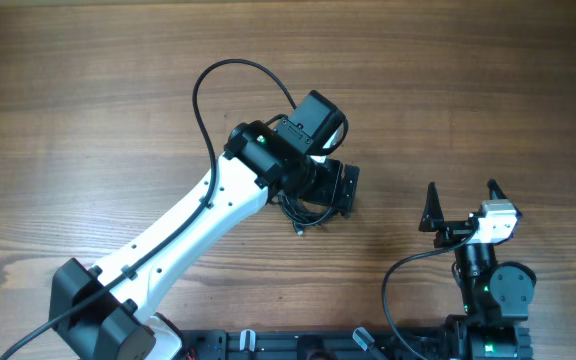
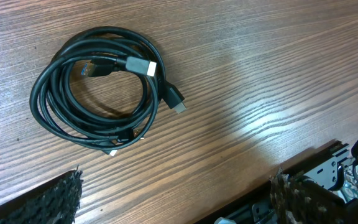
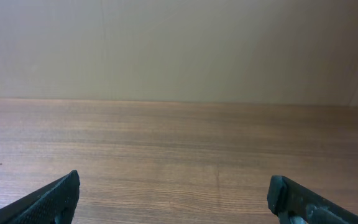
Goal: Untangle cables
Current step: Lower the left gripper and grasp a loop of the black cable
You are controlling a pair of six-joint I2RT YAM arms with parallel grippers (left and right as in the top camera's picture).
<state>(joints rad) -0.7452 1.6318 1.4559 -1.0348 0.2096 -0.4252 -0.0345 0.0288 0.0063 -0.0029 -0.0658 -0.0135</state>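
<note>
Left wrist shows my left gripper (image 2: 176,200) wide open and empty over the coiled thin black cables (image 2: 140,65) lying on the brown wooden table (image 2: 260,74); my right gripper (image 3: 179,199) gapes empty too.

Brown wood-grain surface (image 1: 88,80), plain beige wall (image 3: 179,43) behind it. Soft glare patch on the wood in left wrist view.

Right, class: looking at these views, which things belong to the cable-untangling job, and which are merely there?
Belongs to the job:
- cables, coiled together
- left gripper, open above them
- right gripper, open, well apart from them

Merely there:
- wooden table
- thick cable looping over the left arm, part of the robot
</note>
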